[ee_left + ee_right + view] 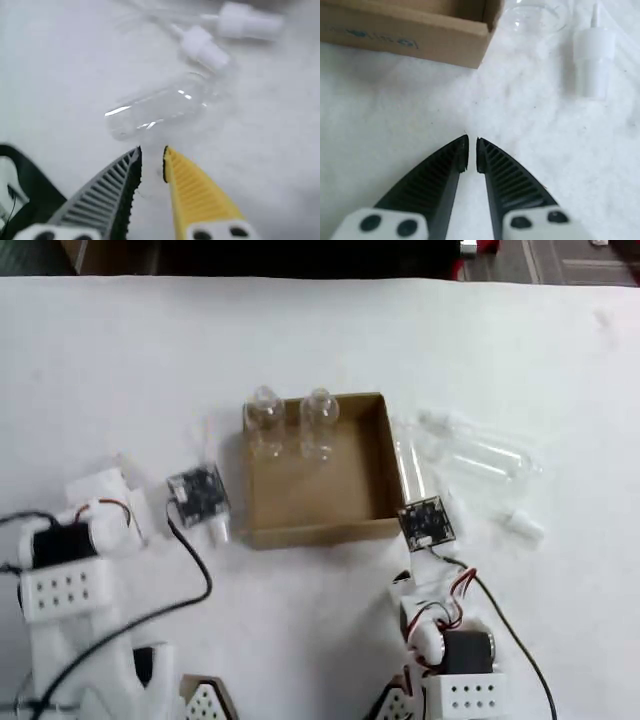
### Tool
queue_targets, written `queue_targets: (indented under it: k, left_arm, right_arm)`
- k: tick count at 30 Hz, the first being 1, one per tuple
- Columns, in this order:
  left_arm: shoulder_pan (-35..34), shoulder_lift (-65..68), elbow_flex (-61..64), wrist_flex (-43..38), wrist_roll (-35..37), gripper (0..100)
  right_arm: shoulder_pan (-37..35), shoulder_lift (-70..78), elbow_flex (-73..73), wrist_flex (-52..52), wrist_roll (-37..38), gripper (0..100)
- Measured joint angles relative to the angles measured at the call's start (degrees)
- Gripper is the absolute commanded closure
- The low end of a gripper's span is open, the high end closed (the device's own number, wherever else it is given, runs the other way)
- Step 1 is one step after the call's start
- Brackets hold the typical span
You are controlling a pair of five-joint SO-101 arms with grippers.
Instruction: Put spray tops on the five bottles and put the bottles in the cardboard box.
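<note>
Two bottles [266, 418] stand upright against the far wall of the cardboard box [320, 532]. Another bottle [160, 107] lies on the counter [60, 75] just ahead of my left claw [152, 157], with two spray tops [205, 47] beyond it. My right claw [472, 150] sits near the box's corner. Both claws are pinched nearly closed and empty.

- Bright, diffuse light floods the white tabletop [120, 360] in the high view and nearly washes it out; the room past its far edge is dark.
- The cardboard box [320, 530] throws only a faint, soft shadow along its near wall.
- In the left wrist view, small white glints sit on the lying clear bottle [160, 107].
- The white spray tops [205, 47] barely stand out against the pale surface.
</note>
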Motion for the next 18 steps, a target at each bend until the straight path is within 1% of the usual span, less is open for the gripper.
queue_targets:
  k: [2,4,6,9,12,14,18]
  left_arm:
    - [0.09,5.1,-3.96,5.98,-5.8,93]
    - [2.29,9.49,-7.3,11.52,-6.86,90]
    - [5.71,12.75,-8.53,14.33,-6.15,86]
    - [11.34,15.56,-8.7,14.07,-3.52,84]
    - [15.74,16.53,-7.12,10.81,-3.34,83]
    - [17.32,16.62,-6.07,9.05,-5.98,83]
    - [17.05,16.62,-5.63,6.33,-12.92,83]
  right_arm:
    - [0.0,0.0,0.0,0.0,0.0,98.2]
    - [0.0,0.0,0.0,0.0,0.0,98.2]
    - [0.0,0.0,0.0,0.0,0.0,98.2]
    - [0.0,0.0,0.0,0.0,0.0,98.2]
    - [0.0,0.0,0.0,0.0,0.0,98.2]
    - [0.0,0.0,0.0,0.0,0.0,98.2]
    - [0.0,0.0,0.0,0.0,0.0,98.2]
